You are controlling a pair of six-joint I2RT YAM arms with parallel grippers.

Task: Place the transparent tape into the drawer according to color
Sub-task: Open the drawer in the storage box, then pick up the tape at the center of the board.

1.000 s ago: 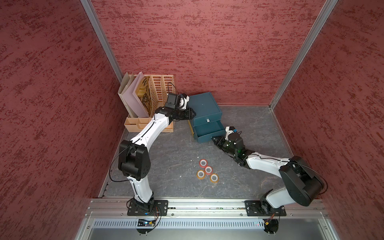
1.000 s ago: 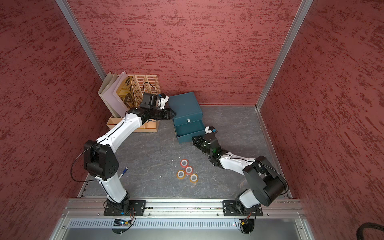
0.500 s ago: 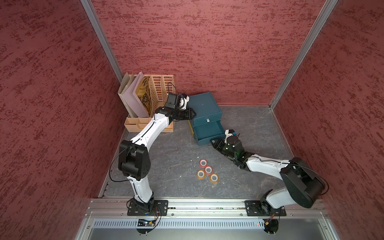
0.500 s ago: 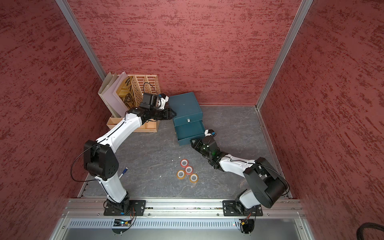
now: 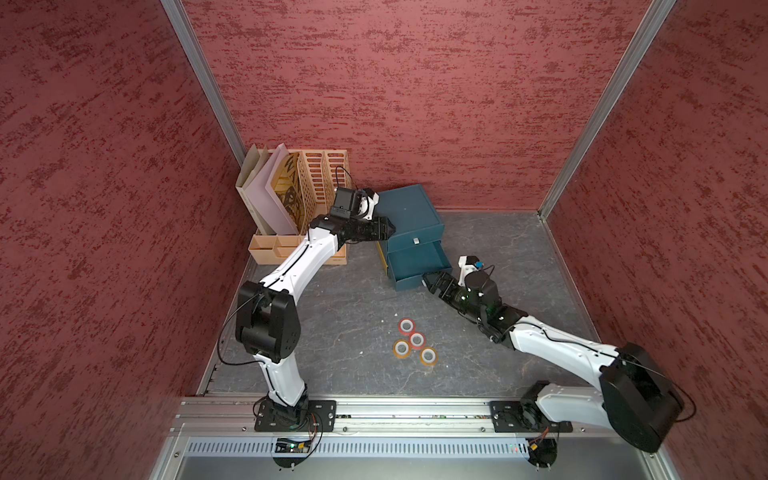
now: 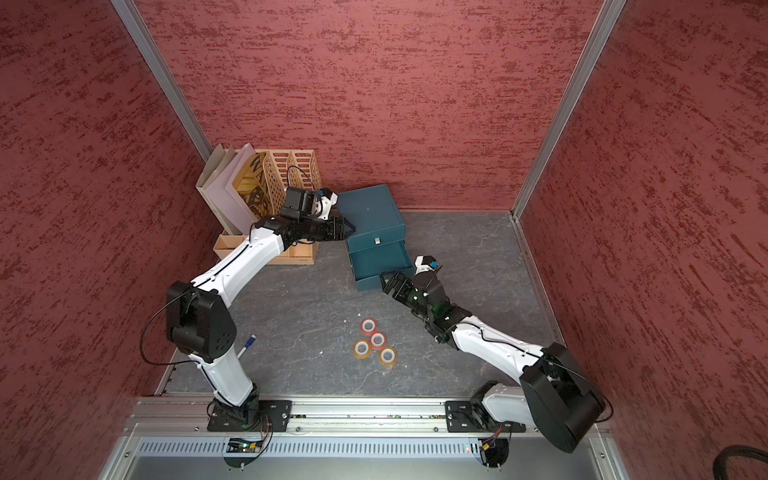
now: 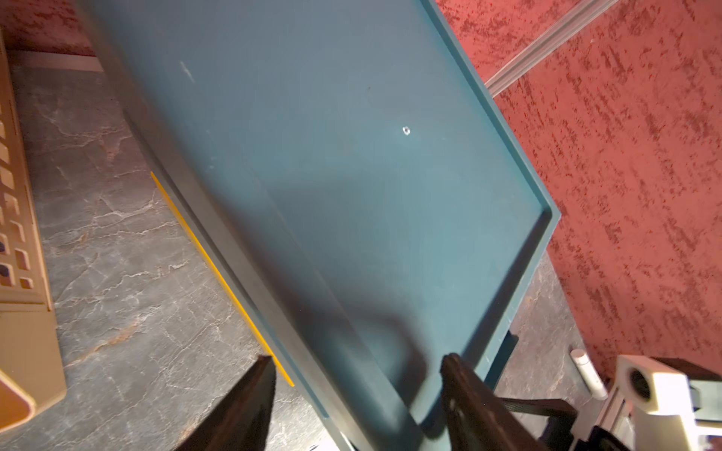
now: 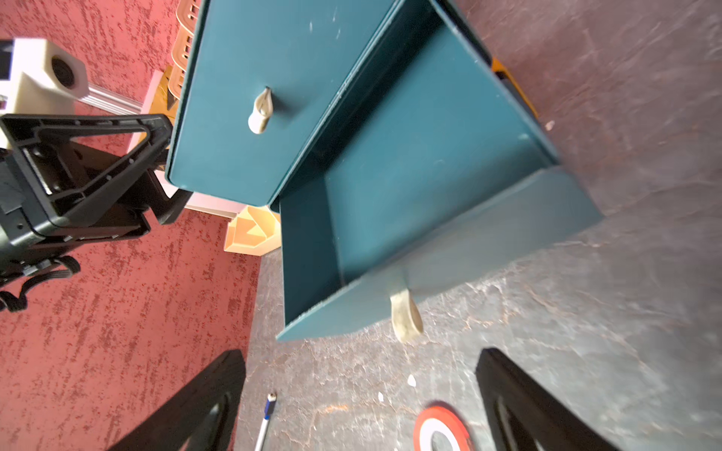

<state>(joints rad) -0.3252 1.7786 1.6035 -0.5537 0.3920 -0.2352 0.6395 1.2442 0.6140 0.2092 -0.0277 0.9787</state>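
Observation:
Two red tape rolls (image 5: 407,326) (image 5: 417,340) and two orange ones (image 5: 402,348) (image 5: 429,356) lie clustered on the floor in both top views. The teal cabinet (image 5: 409,216) stands at the back with its lower drawer (image 5: 417,266) pulled out. The part of the drawer's inside (image 8: 410,187) that shows is bare. My right gripper (image 8: 361,390) is open just in front of the drawer's handle (image 8: 406,316), a red roll (image 8: 441,429) below it. My left gripper (image 7: 357,371) is open, its fingers straddling the edge of the cabinet top (image 7: 332,156).
A wooden file rack with folders (image 5: 291,187) and a low wooden tray (image 5: 274,249) stand left of the cabinet, close behind my left arm. A blue-capped pen (image 6: 246,346) lies by the left arm's elbow. The upper drawer's knob (image 8: 261,111) shows that drawer closed.
The right gripper's jaws have opened in front of the pulled-out drawer. The left gripper's jaws have spread wider at the cabinet. The left arm has barely shifted, but the right arm's elbow has swung out to the right and toward the front.

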